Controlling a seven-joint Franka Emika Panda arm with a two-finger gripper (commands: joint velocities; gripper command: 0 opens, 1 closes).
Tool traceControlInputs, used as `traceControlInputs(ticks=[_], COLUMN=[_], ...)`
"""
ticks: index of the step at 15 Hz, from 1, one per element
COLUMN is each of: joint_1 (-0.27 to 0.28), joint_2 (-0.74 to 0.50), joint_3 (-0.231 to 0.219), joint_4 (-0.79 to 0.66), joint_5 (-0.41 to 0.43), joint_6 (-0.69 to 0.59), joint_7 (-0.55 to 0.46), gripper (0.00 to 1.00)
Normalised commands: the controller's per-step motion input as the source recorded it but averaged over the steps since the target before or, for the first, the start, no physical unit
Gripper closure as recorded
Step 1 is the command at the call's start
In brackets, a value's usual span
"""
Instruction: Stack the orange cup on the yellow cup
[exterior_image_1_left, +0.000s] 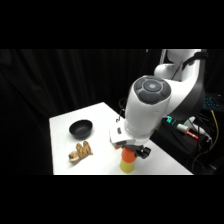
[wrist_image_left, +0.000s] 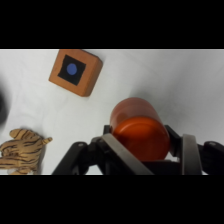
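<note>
In the side view the orange cup (exterior_image_1_left: 128, 156) sits directly on top of the yellow cup (exterior_image_1_left: 126, 167) near the table's front edge, and the two appear to touch. My gripper (exterior_image_1_left: 130, 150) comes down from above and is shut on the orange cup. The wrist view shows the orange cup (wrist_image_left: 137, 127) lying between the two fingers (wrist_image_left: 118, 150) of my gripper (wrist_image_left: 147, 138). It fills the gap and hides the yellow cup below it.
A brown square block with a dark top (wrist_image_left: 76, 71) lies beyond the cup in the wrist view. A striped tiger toy (exterior_image_1_left: 81, 151) (wrist_image_left: 20, 150) and a black bowl (exterior_image_1_left: 81, 128) are on the left part of the white table (exterior_image_1_left: 100, 117).
</note>
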Motion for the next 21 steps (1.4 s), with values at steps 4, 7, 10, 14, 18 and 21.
traceControlInputs(ticks=[4, 7, 10, 14, 18, 21], joint_1=[-0.042, -0.061, -0.096, -0.094, -0.092, -0.115], joint_2=[0.06, 0.03, 0.01, -0.09, -0.34, -0.46], joint_3=[-0.01, -0.023, -0.028, -0.016, 0.003, 0.059], joint_4=[0.01, 0.02, 0.01, -0.04, -0.1, -0.1], joint_5=[-0.139, -0.081, -0.02, 0.038, 0.107, 0.225], joint_6=[0.2, 0.15, 0.1, 0.02, -0.09, -0.21], joint_7=[-0.03, -0.06, -0.11, -0.14, -0.17, -0.25], gripper=[0.47, 0.05, 0.0, 0.0, 0.0, 0.0])
